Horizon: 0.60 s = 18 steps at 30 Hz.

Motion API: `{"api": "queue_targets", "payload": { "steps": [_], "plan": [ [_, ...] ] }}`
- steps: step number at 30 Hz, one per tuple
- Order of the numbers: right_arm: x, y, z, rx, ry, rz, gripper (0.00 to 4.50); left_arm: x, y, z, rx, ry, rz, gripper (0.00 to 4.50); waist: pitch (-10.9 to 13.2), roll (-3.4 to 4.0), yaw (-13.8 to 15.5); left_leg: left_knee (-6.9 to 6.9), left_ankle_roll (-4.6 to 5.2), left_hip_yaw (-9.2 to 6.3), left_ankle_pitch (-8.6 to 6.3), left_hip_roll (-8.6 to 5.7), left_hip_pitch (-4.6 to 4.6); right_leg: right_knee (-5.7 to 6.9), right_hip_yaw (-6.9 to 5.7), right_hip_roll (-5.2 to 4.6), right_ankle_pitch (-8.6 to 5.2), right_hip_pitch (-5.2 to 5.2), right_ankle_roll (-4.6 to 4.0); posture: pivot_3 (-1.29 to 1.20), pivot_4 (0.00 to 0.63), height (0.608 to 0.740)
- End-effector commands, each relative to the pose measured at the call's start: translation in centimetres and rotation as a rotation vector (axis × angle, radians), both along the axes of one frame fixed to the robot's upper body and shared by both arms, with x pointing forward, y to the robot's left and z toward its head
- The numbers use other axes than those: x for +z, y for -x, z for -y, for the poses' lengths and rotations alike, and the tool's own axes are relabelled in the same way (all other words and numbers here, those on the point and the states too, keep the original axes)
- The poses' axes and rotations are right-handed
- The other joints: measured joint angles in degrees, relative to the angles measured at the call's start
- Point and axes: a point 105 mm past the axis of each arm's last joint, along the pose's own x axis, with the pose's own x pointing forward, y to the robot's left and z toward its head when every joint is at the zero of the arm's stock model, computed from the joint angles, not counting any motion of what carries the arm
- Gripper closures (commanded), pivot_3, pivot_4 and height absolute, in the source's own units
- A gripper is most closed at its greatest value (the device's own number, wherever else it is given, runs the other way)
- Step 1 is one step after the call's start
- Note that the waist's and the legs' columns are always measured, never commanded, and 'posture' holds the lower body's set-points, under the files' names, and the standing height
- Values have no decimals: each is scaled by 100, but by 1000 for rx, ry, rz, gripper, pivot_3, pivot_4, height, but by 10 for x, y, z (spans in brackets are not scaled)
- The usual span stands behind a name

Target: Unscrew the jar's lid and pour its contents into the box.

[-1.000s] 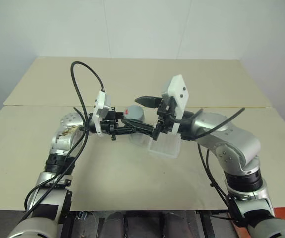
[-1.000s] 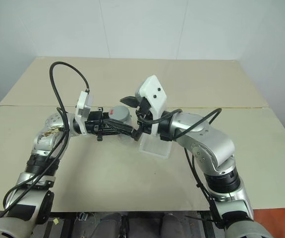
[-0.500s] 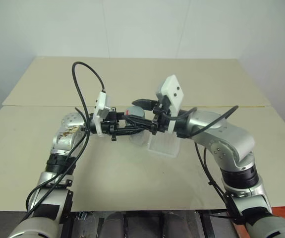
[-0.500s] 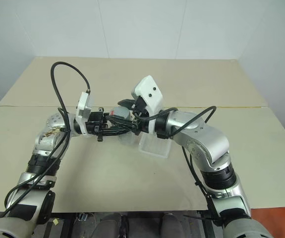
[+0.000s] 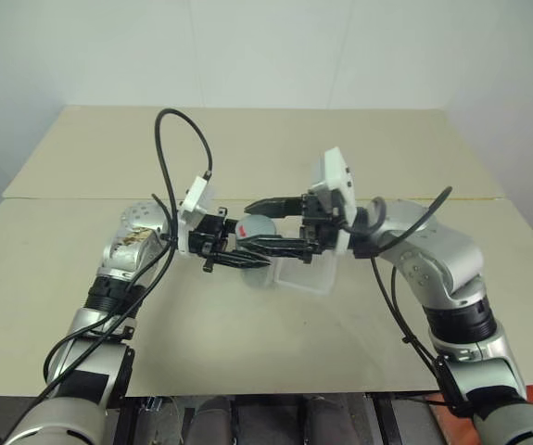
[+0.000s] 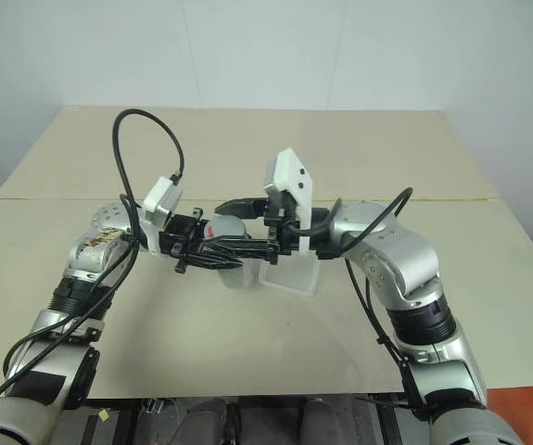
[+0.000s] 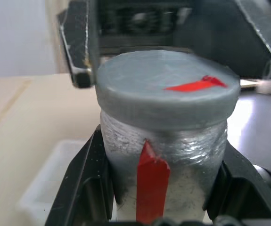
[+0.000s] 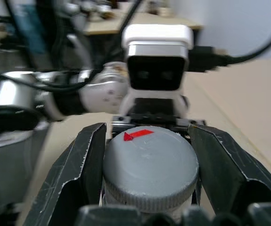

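One upright jar [image 7: 166, 186], left end effector [image 5: 247, 252] clamping its body, right end effector [image 8: 149, 179] clamping lid [image 8: 148, 165].

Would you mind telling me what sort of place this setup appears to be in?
Probably a robotics lab or test room: a plain beige table against bare white walls, holding just a jar and a clear box, with cluttered workbenches behind in the right wrist view.

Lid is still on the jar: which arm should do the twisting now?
Right. The right gripper is shut on the lid, while the left gripper clamps the jar body below, so it should likely just brace.
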Motion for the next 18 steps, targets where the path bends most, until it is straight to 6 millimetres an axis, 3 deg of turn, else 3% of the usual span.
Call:
{"api": "queue_targets", "payload": {
  "steps": [1,6,11,16,18],
  "plan": [
    [3,14,4,255,36,27,1782,26,4,-11,-19,70,47,2495,2,1,-35,1,0,0,0,0,0,4,4,0,0,-3,0,0,150,740],
    [5,10,4,390,32,24,1782,28,11,-12,-45,64,65,2495,2,2,-54,1,-1,1,1,6,0,8,7,6,0,-10,0,0,150,740],
    [3,3,3,404,31,32,1782,25,13,-17,-34,48,75,2495,3,3,-41,2,-3,3,2,6,-6,8,8,6,0,-17,0,0,150,740],
    [8,-1,2,347,-7,37,227,23,11,-20,-9,37,75,2495,3,3,-37,12,-6,3,3,6,-22,15,9,5,0,-32,0,0,150,740],
    [12,-3,3,301,-35,48,63,21,9,-22,13,34,76,2495,3,3,-34,19,-11,3,7,7,-39,26,8,5,0,-54,0,0,150,740]
  ]
}}
